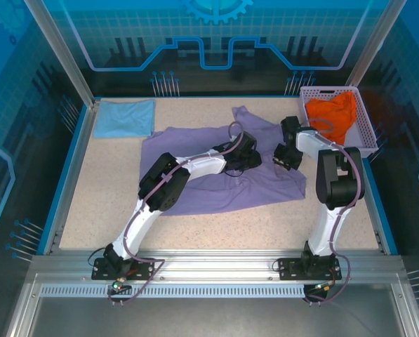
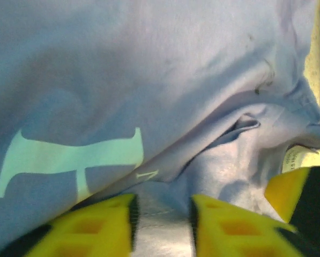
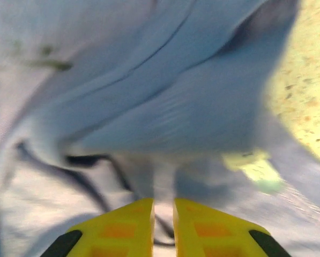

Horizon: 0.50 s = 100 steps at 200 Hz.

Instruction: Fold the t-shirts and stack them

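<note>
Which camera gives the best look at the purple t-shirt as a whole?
Top external: the purple t-shirt lies spread across the table, with its outline visible around the arms. Left wrist gives close folds and a white letter. Right wrist gives blurred folds.

Hanging close over the purple shirt point(image 2: 165, 69), looking at big white lettering point(image 2: 68, 160) on the left and rumpled folds on the right. Holding the left gripper point(image 2: 162, 217) parted at the bottom edge, with cloth between yellow fingers point(image 2: 84, 227).

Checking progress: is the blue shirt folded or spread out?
Folded: the blue shirt lies as a compact flat rectangle, no sleeves sticking out.
</note>
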Each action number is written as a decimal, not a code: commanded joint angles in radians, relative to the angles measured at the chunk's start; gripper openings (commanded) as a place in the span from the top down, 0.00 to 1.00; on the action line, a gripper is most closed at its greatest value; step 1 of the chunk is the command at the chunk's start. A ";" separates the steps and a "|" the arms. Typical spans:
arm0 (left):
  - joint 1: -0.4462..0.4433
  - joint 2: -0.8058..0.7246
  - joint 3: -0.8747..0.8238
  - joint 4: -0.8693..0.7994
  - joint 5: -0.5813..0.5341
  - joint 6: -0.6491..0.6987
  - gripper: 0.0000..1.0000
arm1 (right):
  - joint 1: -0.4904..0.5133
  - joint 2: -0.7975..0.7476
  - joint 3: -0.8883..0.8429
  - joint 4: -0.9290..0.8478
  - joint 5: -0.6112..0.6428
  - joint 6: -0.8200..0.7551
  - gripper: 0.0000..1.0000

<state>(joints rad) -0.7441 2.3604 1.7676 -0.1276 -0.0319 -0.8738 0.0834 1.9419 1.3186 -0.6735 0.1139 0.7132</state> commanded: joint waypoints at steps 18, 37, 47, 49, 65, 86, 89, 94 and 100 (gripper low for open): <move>0.015 -0.092 -0.016 -0.062 -0.106 0.065 0.32 | -0.002 -0.074 -0.006 0.000 0.029 0.010 0.78; 0.015 -0.169 -0.045 -0.038 -0.067 0.092 0.18 | 0.017 -0.182 -0.064 0.027 0.030 0.013 0.70; 0.015 -0.223 -0.074 -0.037 -0.059 0.096 0.14 | 0.021 -0.244 -0.105 0.029 0.041 0.022 0.67; 0.016 -0.236 -0.084 -0.035 -0.059 0.097 0.14 | 0.023 -0.256 -0.114 0.032 0.042 0.024 0.67; 0.021 -0.348 -0.179 -0.008 -0.053 0.100 0.10 | 0.025 -0.349 -0.211 0.060 0.017 0.037 0.63; 0.050 -0.498 -0.345 0.001 -0.040 0.061 0.09 | 0.023 -0.413 -0.303 0.092 -0.055 0.037 0.58; 0.057 -0.519 -0.370 0.000 -0.038 0.054 0.10 | 0.023 -0.413 -0.308 0.091 -0.065 0.036 0.58; 0.067 -0.549 -0.416 0.000 -0.031 0.040 0.11 | 0.023 -0.410 -0.317 0.090 -0.079 0.034 0.58; 0.082 -0.589 -0.473 0.000 -0.021 0.024 0.13 | 0.023 -0.404 -0.327 0.091 -0.100 0.032 0.58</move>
<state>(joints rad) -0.7147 1.9163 1.4551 -0.1284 -0.0814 -0.8116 0.0937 1.5200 1.0554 -0.5995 0.0967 0.7387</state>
